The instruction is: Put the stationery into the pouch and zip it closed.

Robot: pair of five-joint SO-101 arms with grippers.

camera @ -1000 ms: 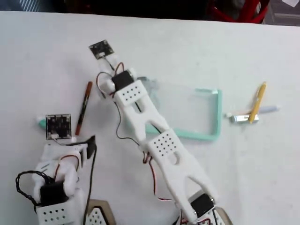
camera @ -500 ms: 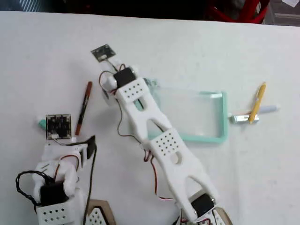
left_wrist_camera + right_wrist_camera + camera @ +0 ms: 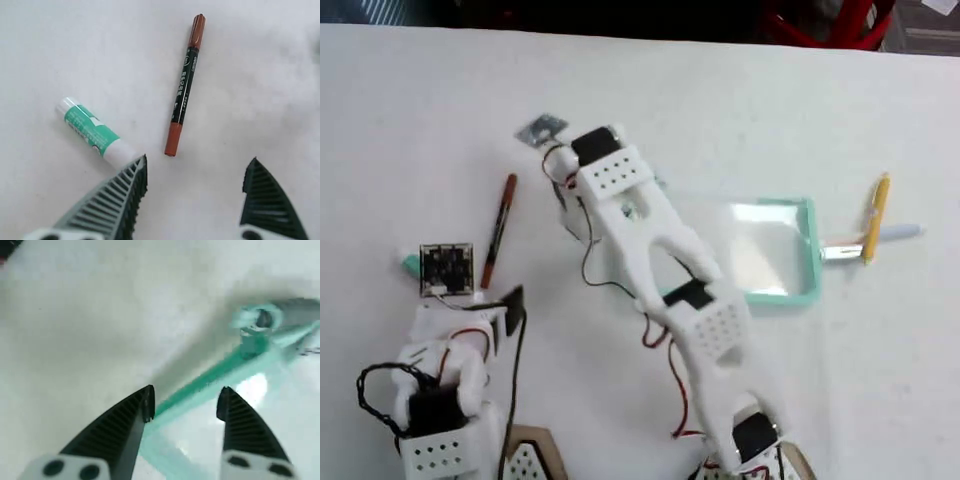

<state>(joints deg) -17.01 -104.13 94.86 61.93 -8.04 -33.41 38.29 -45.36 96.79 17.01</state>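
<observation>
Pouch, clear with mint-green edging: it is being shown lying flat on the white table, right of centre in the high view. Its left part is being covered by the right arm, which is stretched across it. Whether the pouch is open or zipped cannot be told.

Its green zip edge is being straddled by the right gripper. The two fingers are being held spread, one on either side of the band, and contact with it cannot be made out. The zip pull is being seen farther along the same band, apart from the fingertips.

Stationery, every piece being shown outside the pouch:
- Yellow pen: it is being shown just beyond the pouch's right edge, crossed over a pale pen, one end of which is lying just beside that edge.
- Marker, dark barrel with reddish-brown caps: it is being shown on the bare table to the left of the right arm, well apart from the pouch.
- Glue stick, white and green: it is being shown near the marker without touching it. Its white end is being seen just beside one fingertip in the left wrist view.

The left gripper is being held wide open above the table, with nothing between its fingers and the marker's lower end lying just ahead of the gap. The left arm is being shown at the near left corner of the table.
</observation>
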